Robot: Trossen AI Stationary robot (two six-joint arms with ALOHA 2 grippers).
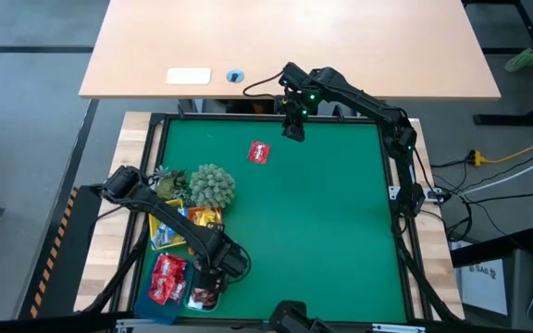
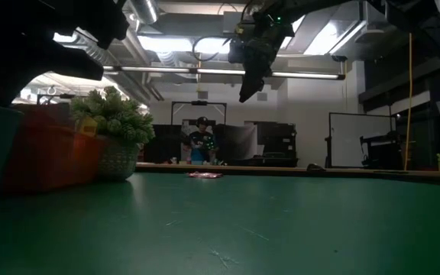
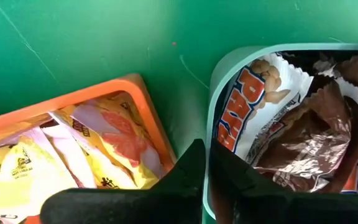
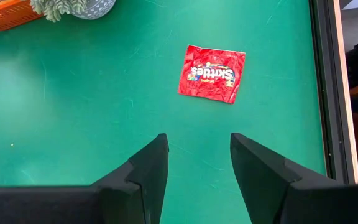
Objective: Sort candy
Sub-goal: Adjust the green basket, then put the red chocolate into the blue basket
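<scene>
We are near the end of sorting: one flat red Skittles candy packet [image 4: 211,73] lies alone on the green table mat [image 1: 322,222], well apart from the filled small trays [image 3: 211,118]. Our right gripper [image 4: 199,163] hovers near it, fingers apart and empty; next it must descend squarely. Our left gripper [image 3: 205,171], fingers together, holds nothing above the teal tray's rim.

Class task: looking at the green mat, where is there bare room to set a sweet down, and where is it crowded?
Free: the wide green mat right of the spiky grey-green plant ball and below the lone red candy packet. Crowded: the left edge, where the orange tray and teal tray, both full of sweets, sit under the left gripper.
</scene>
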